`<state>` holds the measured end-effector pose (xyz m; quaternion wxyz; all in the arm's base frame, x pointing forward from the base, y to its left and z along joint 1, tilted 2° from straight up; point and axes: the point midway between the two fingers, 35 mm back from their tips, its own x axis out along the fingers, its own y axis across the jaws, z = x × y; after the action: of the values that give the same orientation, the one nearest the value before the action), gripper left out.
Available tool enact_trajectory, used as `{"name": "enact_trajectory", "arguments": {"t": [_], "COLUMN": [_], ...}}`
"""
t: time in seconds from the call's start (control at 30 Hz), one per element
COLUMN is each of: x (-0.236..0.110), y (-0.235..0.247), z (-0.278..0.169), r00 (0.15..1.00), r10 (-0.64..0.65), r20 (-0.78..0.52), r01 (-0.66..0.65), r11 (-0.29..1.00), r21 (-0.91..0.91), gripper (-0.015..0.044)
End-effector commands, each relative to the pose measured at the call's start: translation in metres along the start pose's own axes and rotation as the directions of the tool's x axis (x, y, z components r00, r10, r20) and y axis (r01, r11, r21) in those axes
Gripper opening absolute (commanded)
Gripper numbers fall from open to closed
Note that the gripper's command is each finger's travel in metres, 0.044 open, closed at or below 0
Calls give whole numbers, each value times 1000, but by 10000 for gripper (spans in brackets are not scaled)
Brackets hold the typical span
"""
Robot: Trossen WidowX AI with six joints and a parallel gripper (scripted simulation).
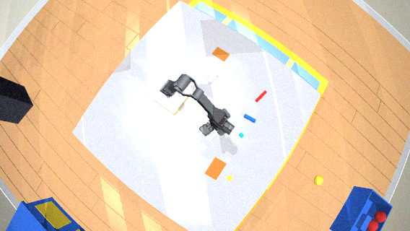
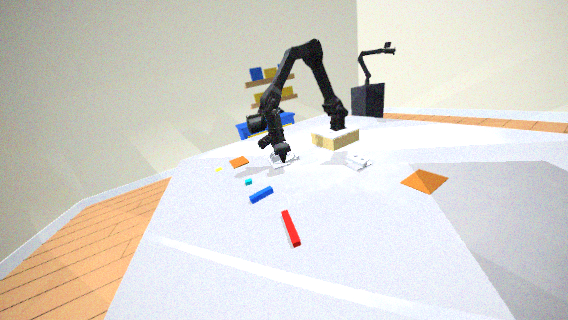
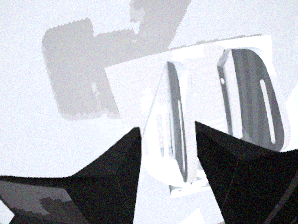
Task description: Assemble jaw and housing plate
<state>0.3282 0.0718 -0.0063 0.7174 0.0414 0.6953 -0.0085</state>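
My gripper (image 2: 283, 158) (image 3: 165, 129) is low over the white base plate (image 3: 129, 82) and shut on a white jaw (image 3: 189, 107), with a fingertip on either side of it. The held jaw is upright over the plate, its grey side facing right. The other jaw (image 3: 254, 97), white and grey, stands to its right on the plate, with a gap between them along most of their length. Pins and gear teeth cannot be made out, nor whether the held jaw is seated. A small white part (image 1: 211, 77) (image 2: 358, 160), apparently the housing plate, lies apart on the table.
A red bar (image 1: 260, 96) (image 2: 291, 228), blue bar (image 1: 250, 118) (image 2: 261, 194) and cyan cube (image 1: 241, 135) (image 2: 248, 182) lie near the arm. Orange pieces (image 1: 216, 168) (image 1: 221, 54) and a yellow square (image 1: 229, 177) lie farther out. The arm stands on a pale block (image 2: 335, 140).
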Motion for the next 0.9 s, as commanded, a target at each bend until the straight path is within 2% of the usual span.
{"name": "enact_trajectory", "arguments": {"t": [0.0, 0.17, 0.3, 0.73, 0.87], "x": [0, 0, 0, 0, -25], "y": [1, 1, 0, 0, 1], "z": [0, 0, 0, 0, 2], "r00": [1000, 1000, 1000, 1000, 1000], "r10": [3, 3, 0, 0, 1], "r20": [-2, -2, 0, 0, 0], "r01": [-3, -3, 0, 0, -1], "r11": [1000, 1000, 1000, 1000, 1000], "r21": [-2, -2, 0, 0, -1], "gripper": [134, 134, 224, 224, 224]}}
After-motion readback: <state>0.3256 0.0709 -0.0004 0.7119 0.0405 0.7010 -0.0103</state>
